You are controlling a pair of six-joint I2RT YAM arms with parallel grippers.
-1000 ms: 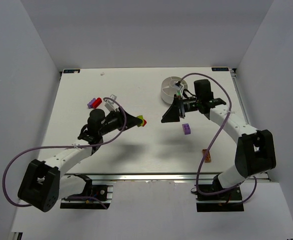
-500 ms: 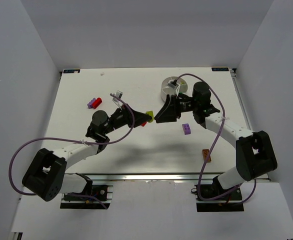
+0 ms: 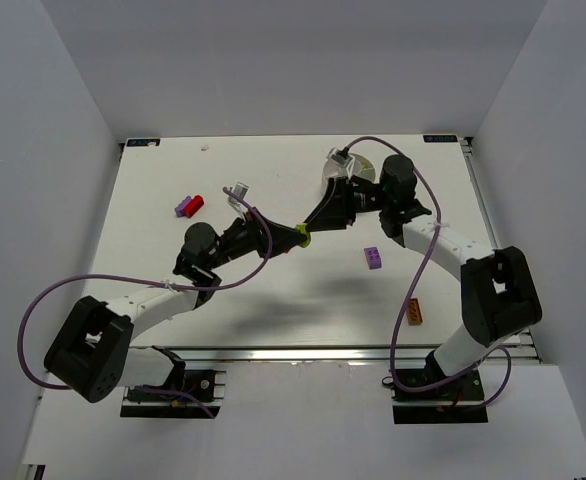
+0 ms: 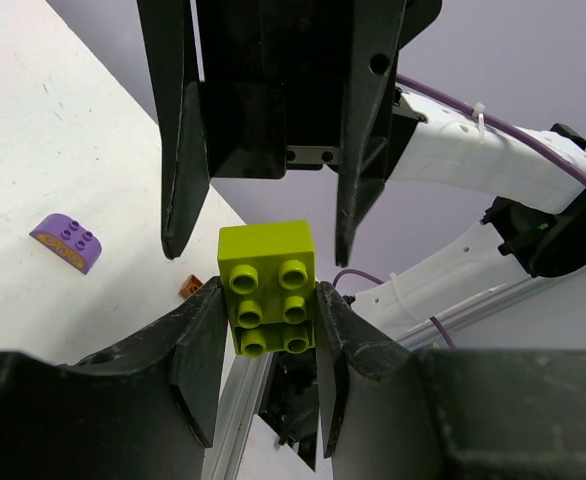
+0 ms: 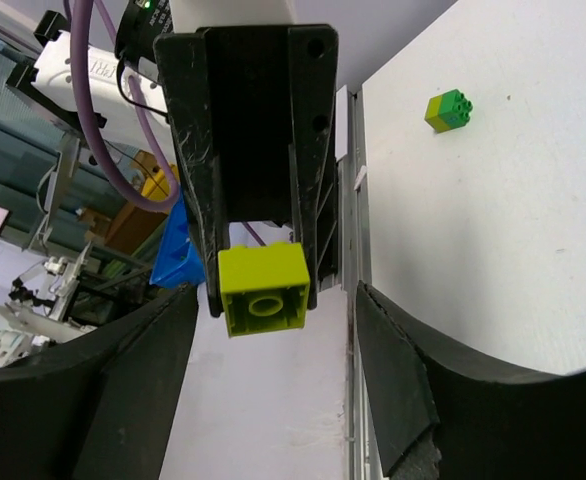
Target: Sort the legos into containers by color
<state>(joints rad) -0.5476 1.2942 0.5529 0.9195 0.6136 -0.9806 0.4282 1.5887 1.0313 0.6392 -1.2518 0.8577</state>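
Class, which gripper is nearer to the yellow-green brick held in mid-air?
Left. The left gripper clamps the yellow-green brick between its fingers; the right gripper stands open around it, a finger on each side, not touching.

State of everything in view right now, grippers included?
Left gripper: shut on yellow-green brick.
Right gripper: open, fingers flanking that brick.
Yellow-green brick: held above table.
Purple brick: loose on table.
Orange brick: loose on table.
Red brick: on table, by second purple brick.
Dish: partly hidden by right arm.
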